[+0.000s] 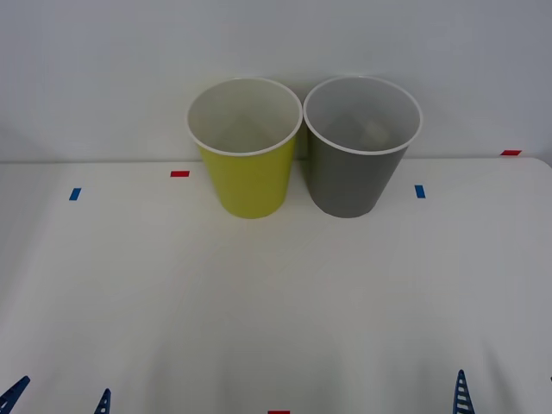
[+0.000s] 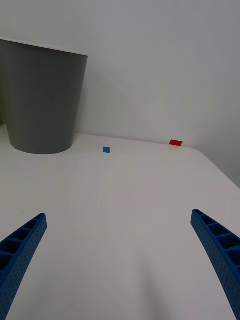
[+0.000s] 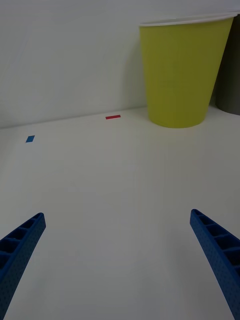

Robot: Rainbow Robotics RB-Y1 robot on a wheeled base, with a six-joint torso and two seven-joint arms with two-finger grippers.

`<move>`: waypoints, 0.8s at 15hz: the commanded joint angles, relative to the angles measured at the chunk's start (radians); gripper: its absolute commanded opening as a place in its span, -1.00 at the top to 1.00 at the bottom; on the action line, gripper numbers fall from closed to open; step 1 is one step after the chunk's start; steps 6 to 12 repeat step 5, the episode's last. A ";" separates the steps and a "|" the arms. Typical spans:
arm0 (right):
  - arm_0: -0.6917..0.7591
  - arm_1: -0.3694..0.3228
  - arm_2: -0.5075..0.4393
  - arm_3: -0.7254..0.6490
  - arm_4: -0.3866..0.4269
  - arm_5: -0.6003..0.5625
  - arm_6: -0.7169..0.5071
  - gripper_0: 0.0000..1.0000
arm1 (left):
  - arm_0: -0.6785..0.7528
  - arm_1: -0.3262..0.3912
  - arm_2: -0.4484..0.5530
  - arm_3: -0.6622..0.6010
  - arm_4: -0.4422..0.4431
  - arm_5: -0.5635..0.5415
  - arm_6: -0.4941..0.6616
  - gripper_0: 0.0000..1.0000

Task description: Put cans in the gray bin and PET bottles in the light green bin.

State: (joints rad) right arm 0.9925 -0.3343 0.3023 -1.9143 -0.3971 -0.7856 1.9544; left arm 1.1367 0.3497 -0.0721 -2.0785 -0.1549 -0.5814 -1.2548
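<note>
So the light green bin is standing upright at the far side of the white surface, and the gray bin is right beside it on its right, rims practically touching. Something pale sits inside the gray bin, can't tell what it is. Both pincers are way back from the green bin at the near edge: left pincer spread wide with nothing in it, right pincer same deal, released. A few red and blue tape marks dot the surface around the green bin.
</note>
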 commanded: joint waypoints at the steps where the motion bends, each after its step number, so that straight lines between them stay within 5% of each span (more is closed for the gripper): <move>1: 0.000 0.000 0.000 0.000 0.000 0.000 0.000 -1.00 | 0.000 0.000 0.000 0.000 0.000 0.000 0.000 -1.00; 12: 0.000 0.000 0.000 0.000 0.000 0.000 0.000 -1.00 | 0.000 0.000 0.000 0.000 0.000 0.000 0.000 -1.00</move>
